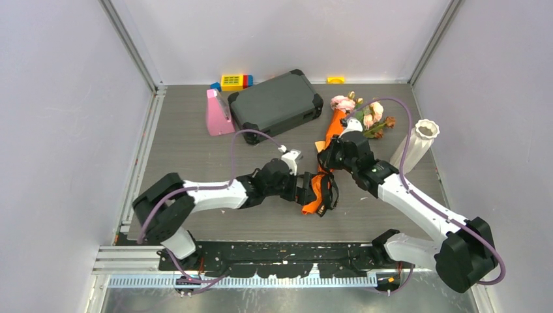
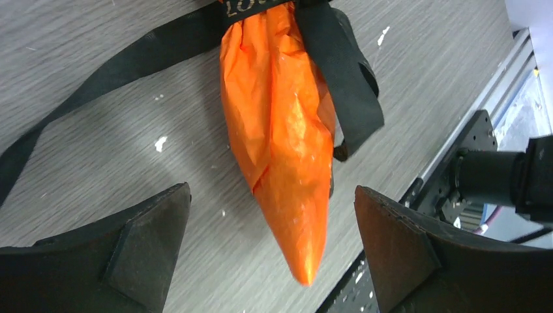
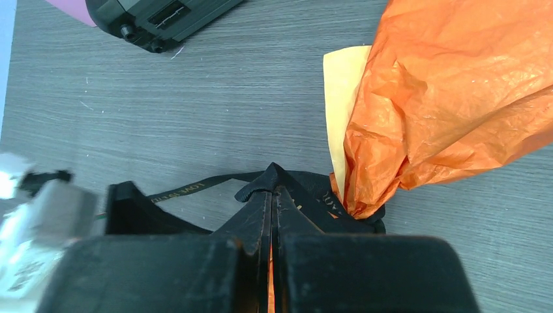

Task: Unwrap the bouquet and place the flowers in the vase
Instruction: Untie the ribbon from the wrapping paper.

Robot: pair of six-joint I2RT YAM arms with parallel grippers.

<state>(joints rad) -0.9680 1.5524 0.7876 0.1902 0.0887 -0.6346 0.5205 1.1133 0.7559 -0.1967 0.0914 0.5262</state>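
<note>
The bouquet (image 1: pixel 334 127) lies across the middle of the table, a cone of crinkled orange paper (image 3: pixel 450 85) with its pointed end toward the arms. The flowers (image 1: pixel 365 112), pink roses, stick out at its far end. A black printed ribbon (image 2: pixel 339 72) is around the cone, with a loose tail on the table. My left gripper (image 2: pixel 270 191) is open, its fingers on either side of the cone's tip (image 2: pixel 303 261) without touching it. My right gripper (image 3: pixel 272 192) is shut on the ribbon (image 3: pixel 182 190), which tents up to its tips. The white vase (image 1: pixel 417 140) stands to the right.
A dark grey case (image 1: pixel 277 104) lies at the back, with a pink wedge (image 1: pixel 218 114) to its left. Coloured blocks (image 1: pixel 235 81) and a small yellow block (image 1: pixel 336 79) sit by the back wall. A metal rail (image 2: pixel 456 130) runs along the table's near edge, close to the cone's tip.
</note>
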